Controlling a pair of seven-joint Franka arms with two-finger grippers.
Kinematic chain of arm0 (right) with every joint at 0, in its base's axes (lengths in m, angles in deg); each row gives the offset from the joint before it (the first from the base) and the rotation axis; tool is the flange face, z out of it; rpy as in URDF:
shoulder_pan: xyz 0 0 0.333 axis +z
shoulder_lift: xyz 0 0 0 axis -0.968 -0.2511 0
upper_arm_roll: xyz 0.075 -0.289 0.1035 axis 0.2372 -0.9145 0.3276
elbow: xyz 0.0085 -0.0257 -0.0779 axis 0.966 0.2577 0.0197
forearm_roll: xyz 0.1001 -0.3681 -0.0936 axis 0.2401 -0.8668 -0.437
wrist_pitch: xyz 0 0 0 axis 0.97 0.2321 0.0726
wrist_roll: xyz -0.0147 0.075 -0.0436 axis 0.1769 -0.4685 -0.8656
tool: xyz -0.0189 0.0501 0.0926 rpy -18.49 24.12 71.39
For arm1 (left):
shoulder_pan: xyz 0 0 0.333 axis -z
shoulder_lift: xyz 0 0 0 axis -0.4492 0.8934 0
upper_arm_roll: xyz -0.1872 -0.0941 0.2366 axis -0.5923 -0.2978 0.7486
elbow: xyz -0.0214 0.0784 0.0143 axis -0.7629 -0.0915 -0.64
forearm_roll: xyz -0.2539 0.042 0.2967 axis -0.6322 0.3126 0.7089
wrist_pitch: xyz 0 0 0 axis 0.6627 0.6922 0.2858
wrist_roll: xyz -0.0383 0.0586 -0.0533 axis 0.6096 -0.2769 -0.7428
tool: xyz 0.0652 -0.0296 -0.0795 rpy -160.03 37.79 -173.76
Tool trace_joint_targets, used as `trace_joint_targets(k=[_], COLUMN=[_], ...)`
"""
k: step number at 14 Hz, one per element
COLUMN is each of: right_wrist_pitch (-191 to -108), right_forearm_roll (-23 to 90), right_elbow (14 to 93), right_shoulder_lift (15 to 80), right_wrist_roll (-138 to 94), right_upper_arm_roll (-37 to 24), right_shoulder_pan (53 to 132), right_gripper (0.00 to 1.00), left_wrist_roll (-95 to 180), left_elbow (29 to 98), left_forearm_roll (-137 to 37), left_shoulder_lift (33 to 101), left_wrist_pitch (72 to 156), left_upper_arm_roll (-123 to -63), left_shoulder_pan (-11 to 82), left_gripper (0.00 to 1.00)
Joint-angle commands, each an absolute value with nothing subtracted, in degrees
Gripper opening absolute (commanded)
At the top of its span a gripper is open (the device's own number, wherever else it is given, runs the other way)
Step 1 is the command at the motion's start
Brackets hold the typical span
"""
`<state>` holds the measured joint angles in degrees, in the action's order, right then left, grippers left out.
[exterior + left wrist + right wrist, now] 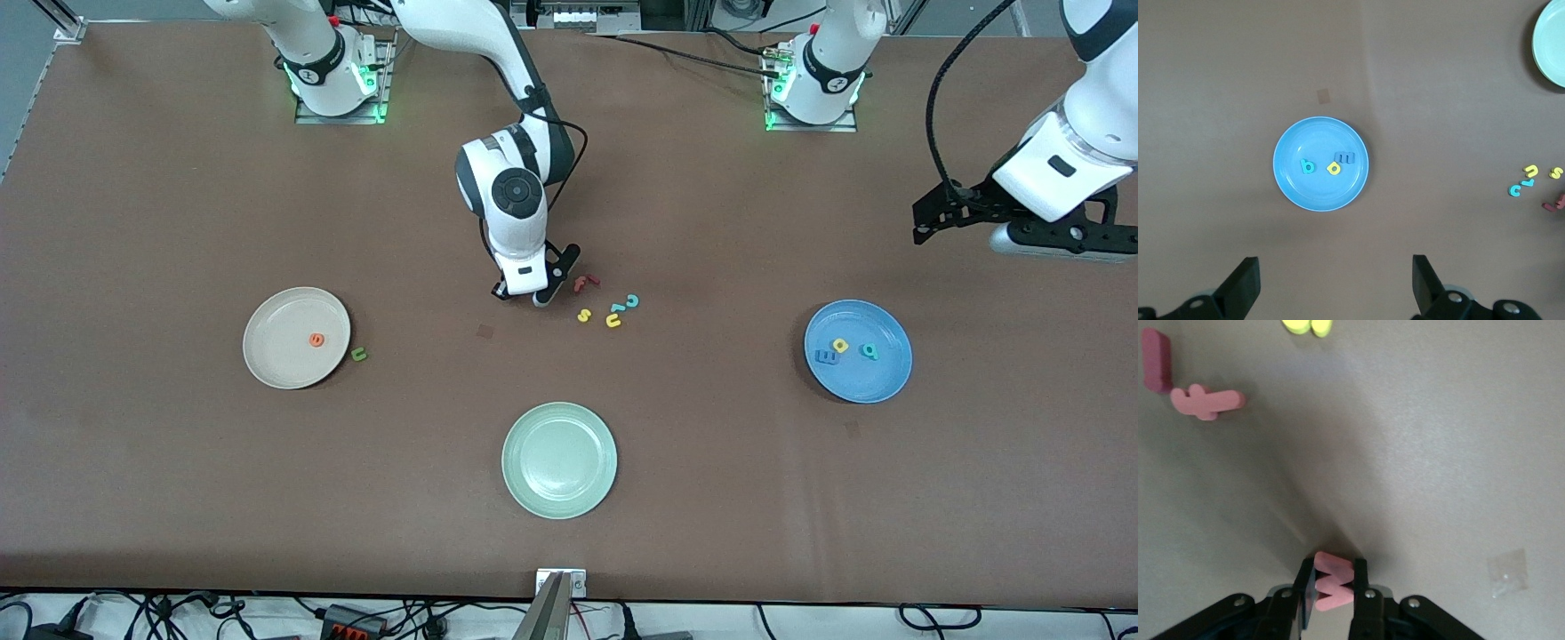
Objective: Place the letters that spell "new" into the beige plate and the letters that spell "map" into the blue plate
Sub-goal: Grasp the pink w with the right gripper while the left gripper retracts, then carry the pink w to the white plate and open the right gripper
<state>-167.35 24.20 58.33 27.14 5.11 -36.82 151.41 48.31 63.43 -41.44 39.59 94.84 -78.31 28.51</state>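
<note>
We see the beige plate (267, 360) holding the orange e (316, 339), the green n (358, 355) just beside its rim. The right gripper (1333, 585) is down at the table, fingers clamped on the pink w (1331, 581). Beside it lies the red f (585, 283). The left gripper (1335, 285), fingers apart, hangs over the blue plate (880, 378), which holds the blue m (826, 356), yellow a (840, 345) and teal p (869, 351).

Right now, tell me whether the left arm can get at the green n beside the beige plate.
Probably not. The left gripper hangs open above the blue plate, while the green n lies beside the beige plate at the right arm's end.
</note>
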Motion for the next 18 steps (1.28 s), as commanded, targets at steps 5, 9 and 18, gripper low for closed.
trace_joint_targets(k=[5, 9, 18], right_wrist_pitch=[-164.5, -157.03, -149.71], right_forearm_roll=[25.19, 25.1, 24.84], right_elbow=[58.66, 58.75, 59.1], right_shoulder_lift=[28.6, 28.25, 27.99], right_wrist_roll=[7.04, 5.9, 12.31], right_upper_arm_roll=[-40.81, -49.7, -49.62], right_shoulder_pan=[143.85, 137.28, 119.67], right_gripper=[0.1, 0.11, 0.13], left_wrist_roll=[47.55, 47.46, 48.16], left_elbow=[62.04, 60.63, 59.84], left_forearm_roll=[-40.99, -40.73, -40.46], left_shoulder_lift=[38.8, 39.16, 39.86], left_wrist_pitch=[92.17, 92.09, 92.26], left_upper_arm_roll=[-78.47, -78.65, -78.47], left_shoulder_pan=[28.54, 28.98, 28.63], left_gripper=[1.0, 1.0, 1.0])
